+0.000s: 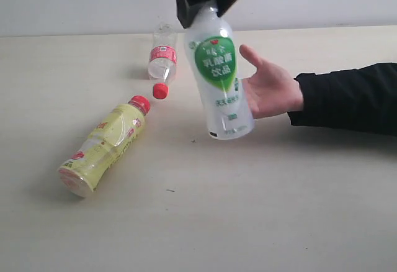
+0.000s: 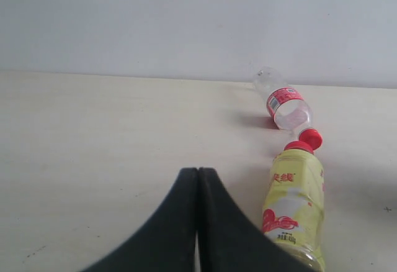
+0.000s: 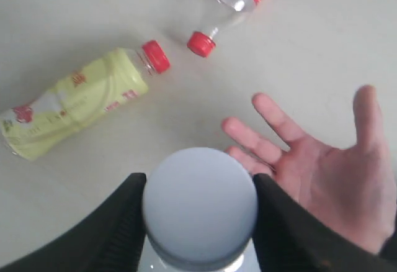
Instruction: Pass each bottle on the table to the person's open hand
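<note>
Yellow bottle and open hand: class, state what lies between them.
In the exterior view, the green-white label bottle, held by the right gripper, hangs between the yellow bottle and the open hand.

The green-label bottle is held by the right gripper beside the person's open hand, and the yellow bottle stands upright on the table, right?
Not quite: the yellow bottle lies on its side on the table, as the exterior view shows. The right gripper does hold the green-label bottle beside the person's open hand.
</note>
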